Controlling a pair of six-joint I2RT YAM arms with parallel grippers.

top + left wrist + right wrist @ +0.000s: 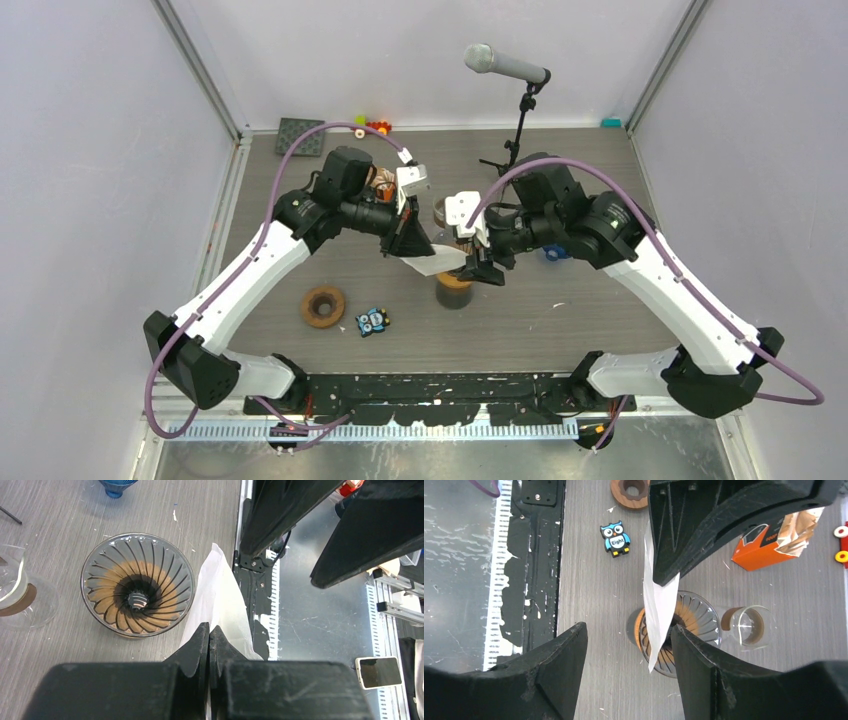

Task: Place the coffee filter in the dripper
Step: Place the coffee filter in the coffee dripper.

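Note:
My left gripper (209, 628) is shut on the white paper coffee filter (220, 600), pinching its edge. The filter (440, 262) is held flat and folded in the air above the table. The dripper (137, 585), clear ribbed glass with a brown base, stands upright just left of the filter in the left wrist view. My right gripper (628, 627) is open, and the filter's lower tip (659, 610) hangs between its fingers, closer to the right one, over the dripper (696, 615). In the top view both grippers meet above the dripper (455, 290).
A glass cup (748, 625) stands right beside the dripper. An owl block (372, 321) and a wooden ring (323, 305) lie front left. An orange box (764, 545) sits behind the left gripper. A microphone stand (517, 140) rises at the back.

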